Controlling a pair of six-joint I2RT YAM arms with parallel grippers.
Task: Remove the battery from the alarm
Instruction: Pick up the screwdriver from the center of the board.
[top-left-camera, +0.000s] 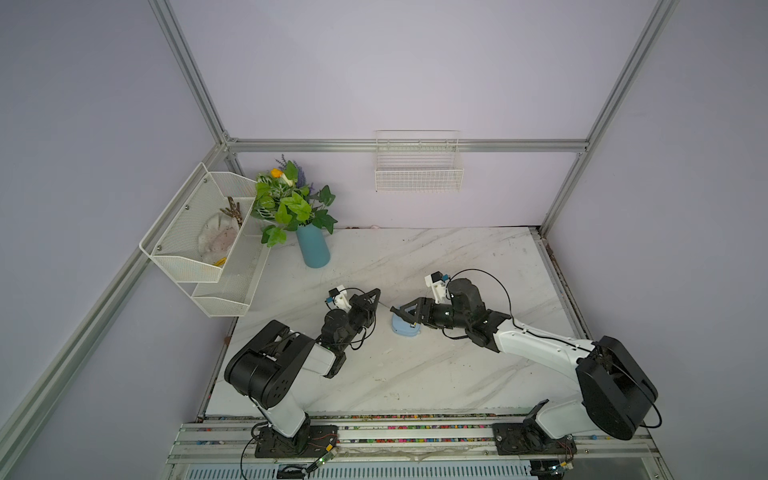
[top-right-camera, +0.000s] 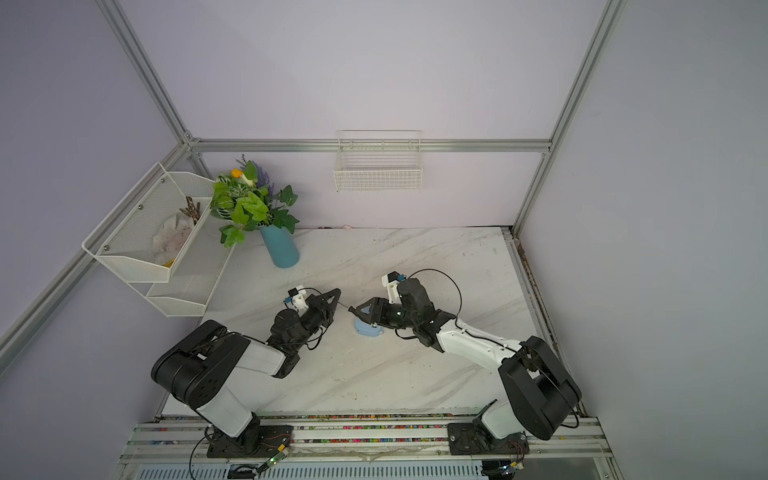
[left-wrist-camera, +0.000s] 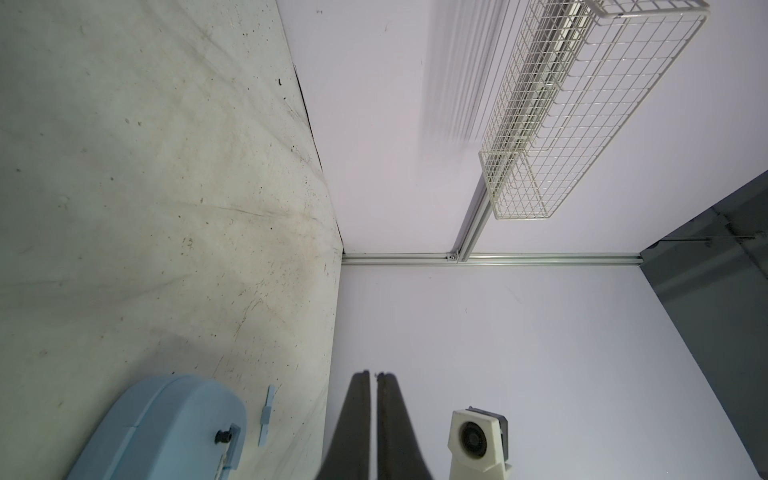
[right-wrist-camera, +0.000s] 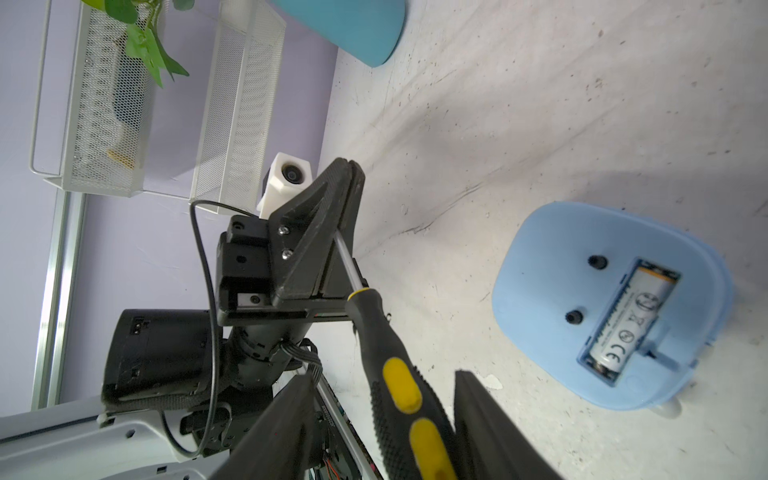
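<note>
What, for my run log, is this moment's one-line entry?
left gripper: jaws shut on screwdriver shaft | right gripper: jaws open around handle | battery: seated in alarm

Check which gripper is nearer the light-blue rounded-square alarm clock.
Right. The right gripper hangs close over the alarm clock; the left gripper sits off to its side, apart.

The alarm (right-wrist-camera: 552, 299) is seen in plain light blue, and the battery (right-wrist-camera: 627, 320) in white with dark print. The screwdriver (right-wrist-camera: 384, 357) is patterned black with yellow patches; the table (top-left-camera: 415, 374) is marbled white with grey veins, the vase (top-left-camera: 312, 249) teal.
</note>
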